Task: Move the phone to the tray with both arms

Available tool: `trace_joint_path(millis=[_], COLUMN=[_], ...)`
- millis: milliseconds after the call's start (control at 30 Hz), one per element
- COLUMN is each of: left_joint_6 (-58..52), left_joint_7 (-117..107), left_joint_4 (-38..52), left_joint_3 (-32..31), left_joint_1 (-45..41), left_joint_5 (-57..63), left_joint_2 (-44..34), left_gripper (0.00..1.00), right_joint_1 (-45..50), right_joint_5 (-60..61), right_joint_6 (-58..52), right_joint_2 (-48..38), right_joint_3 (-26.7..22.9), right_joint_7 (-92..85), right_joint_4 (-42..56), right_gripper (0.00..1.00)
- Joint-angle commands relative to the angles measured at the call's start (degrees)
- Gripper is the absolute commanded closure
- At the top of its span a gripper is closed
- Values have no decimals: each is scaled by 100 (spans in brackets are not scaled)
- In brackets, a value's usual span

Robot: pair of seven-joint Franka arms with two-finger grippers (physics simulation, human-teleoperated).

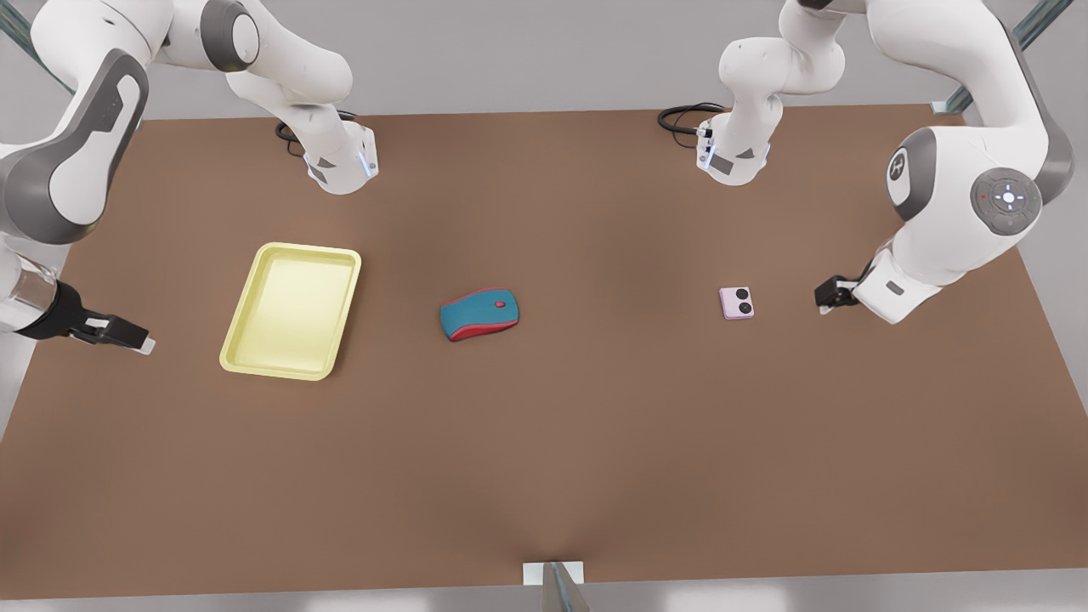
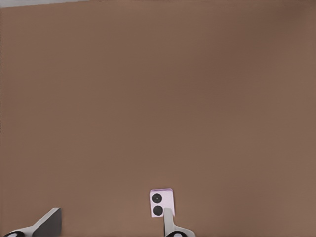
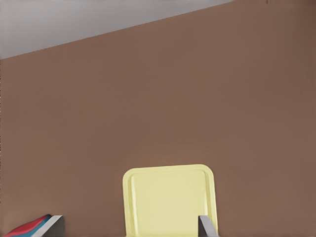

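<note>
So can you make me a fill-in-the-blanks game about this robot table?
1. The computer mouse lies between the tray and the ____.
2. The phone has ____ black lenses.
3. The left gripper waits beside the ____.
4. The right gripper, fingers open, waits beside the ____.

Missing words: phone; two; phone; tray

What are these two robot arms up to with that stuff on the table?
Nothing is held yet. The pink phone lies on the table, with the left tool open beside it. The right tool, also open, waits by the yellow tray at the other end. A mouse sits between phone and tray.
</note>
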Motion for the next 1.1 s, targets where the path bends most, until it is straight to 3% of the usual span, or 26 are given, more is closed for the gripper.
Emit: trace_joint_path(millis=[0, 67, 100, 167, 267, 367, 433, 767, 1067], left_joint_6=[202, 237, 859, 2829, 5316, 6530, 6785, 7137, 7128], left_joint_7=[139, 25, -501, -1302, -1742, -1751, -1777, -2217, -2155], left_joint_4=[-8, -192, -815, -2881, -4692, -5255, -5422, -6653, -6714], left_joint_3=[0, -70, -70, -79, -79, 44, 62, 27, 9], left_joint_1=[22, 4, -118, -321, -426, -409, -409, -435, -461], left_joint_5=[35, -35, -52, -61, -123, -123, -132, -123, -114], left_joint_2=[-6, 99, 46, -472, -306, 380, 591, -121, 169], left_gripper=[0, 0, 0, 0, 0, 0, 0, 0, 0], right_joint_1=[17, 0, 0, -9, 97, 88, 88, 167, 176], right_joint_5=[13, 13, 4, -5, 13, 39, 57, -5, -119], right_joint_6=[-27, 8, 17, 52, 465, 228, 193, 333, 202], right_joint_2=[-33, -173, -165, -165, -182, -384, -446, -420, -332], right_joint_3=[11, -33, 2, -33, 99, 125, 125, 222, 274], right_joint_7=[155, 120, 155, 172, 155, 172, 172, 163, 172], right_joint_4=[3, 56, 47, 56, 99, 64, 56, 73, 38], right_gripper=[0, 0, 0, 0, 0, 0, 0, 0, 0])
